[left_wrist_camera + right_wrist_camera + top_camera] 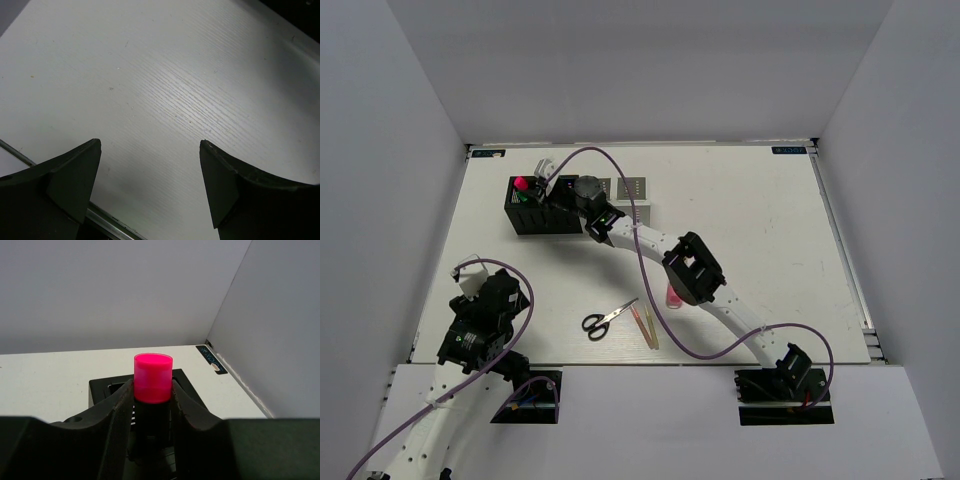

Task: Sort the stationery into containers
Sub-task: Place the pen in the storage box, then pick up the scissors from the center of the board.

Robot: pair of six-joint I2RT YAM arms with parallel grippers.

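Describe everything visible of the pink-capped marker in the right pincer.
The marker has a bright pink, flat-topped cylindrical cap on a black barrel, plastic by its look. It stands cap-up in the right wrist view, clamped on both sides by the right pincer around the cap's lower part. Its lower barrel is hidden. The black organizer lies just beyond and below it.

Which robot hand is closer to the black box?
Right. The right gripper hangs just above the black box, holding a pink-capped marker. The left gripper is far away, near the table's front-left edge.
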